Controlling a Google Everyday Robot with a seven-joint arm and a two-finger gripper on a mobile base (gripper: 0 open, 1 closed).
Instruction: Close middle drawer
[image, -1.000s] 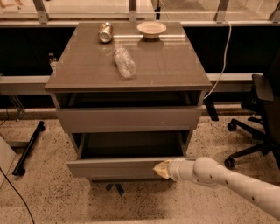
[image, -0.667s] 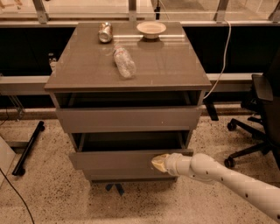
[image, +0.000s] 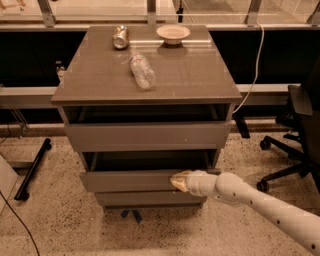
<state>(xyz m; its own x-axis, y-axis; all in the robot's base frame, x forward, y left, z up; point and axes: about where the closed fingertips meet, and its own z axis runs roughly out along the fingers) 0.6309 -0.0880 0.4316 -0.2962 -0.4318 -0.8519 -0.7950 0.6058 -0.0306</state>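
Observation:
The grey cabinet (image: 145, 80) stands in the middle of the view. Its middle drawer (image: 127, 180) is the second of three and is pulled out a short way, with a dark gap above its flat grey front. My gripper (image: 178, 181) is at the end of the white arm coming from the lower right and its pale tip presses against the right part of that drawer front. The top drawer (image: 145, 136) above also stands slightly out. The lowest drawer front (image: 145, 198) sits just below my gripper.
On the cabinet top lie a clear plastic bottle (image: 141, 70), a metal can (image: 120, 37) and a pale bowl (image: 173, 33). A black office chair (image: 297, 130) stands at the right. A white cable (image: 255, 65) hangs behind. A black stand leg (image: 32, 170) lies on the speckled floor at left.
My gripper has pushed the middle drawer inward toward the cabinet; the drawer sticks out much less than a second ago. The arm has followed it in and to the left.

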